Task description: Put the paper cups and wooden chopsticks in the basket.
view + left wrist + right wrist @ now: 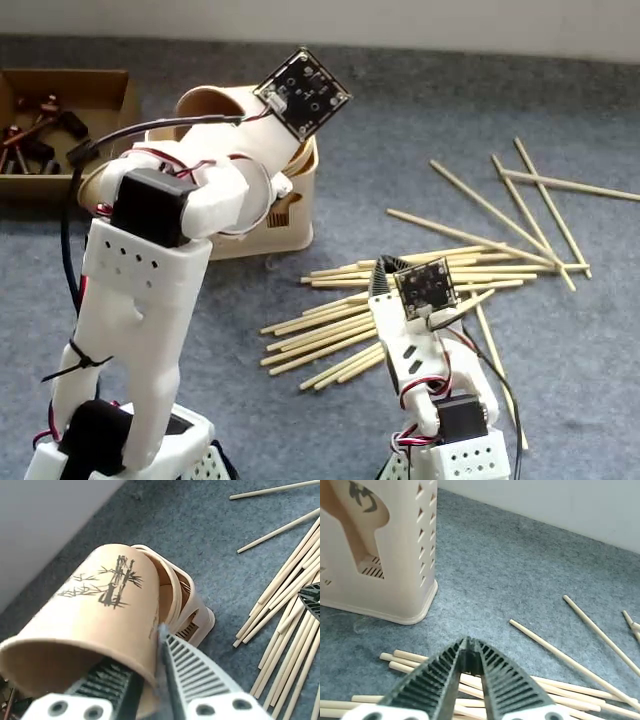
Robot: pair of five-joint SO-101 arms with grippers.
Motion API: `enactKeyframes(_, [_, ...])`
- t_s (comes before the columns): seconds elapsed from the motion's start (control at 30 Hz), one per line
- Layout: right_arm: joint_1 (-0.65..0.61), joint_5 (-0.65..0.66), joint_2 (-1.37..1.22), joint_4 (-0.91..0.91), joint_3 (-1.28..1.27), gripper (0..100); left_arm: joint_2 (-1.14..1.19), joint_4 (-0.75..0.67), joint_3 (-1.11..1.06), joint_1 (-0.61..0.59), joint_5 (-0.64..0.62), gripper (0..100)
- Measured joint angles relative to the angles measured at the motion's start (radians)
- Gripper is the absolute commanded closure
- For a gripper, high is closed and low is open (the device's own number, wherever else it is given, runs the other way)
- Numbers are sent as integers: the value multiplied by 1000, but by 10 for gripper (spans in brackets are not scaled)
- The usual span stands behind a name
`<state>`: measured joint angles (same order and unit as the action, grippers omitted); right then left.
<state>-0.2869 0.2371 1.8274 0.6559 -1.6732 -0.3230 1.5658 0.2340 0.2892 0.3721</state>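
- The paper cup [100, 605] is smooth, matt paper of beige colour, with a dark ink drawing on its wall.
- The chopsticks [330, 330] are pale wood, matt and plain.
- The basket [422, 555] is cream plastic, smooth, with a slight shine.
- The table cover [450, 120] is grey cloth like felt, rough and matt.
- The left gripper [145, 650] has two black plastic fingers, both ribbed.
- The right gripper [469, 647] is black ribbed plastic.
- The arm shells [140, 290] are white matt plastic.
- The box [100, 85] at far left is brown matt cardboard.
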Motion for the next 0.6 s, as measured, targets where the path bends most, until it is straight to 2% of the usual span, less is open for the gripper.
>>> enactKeyframes(0.6, [0,0,0,0,0,988,0,-5,54,-2,0,857])
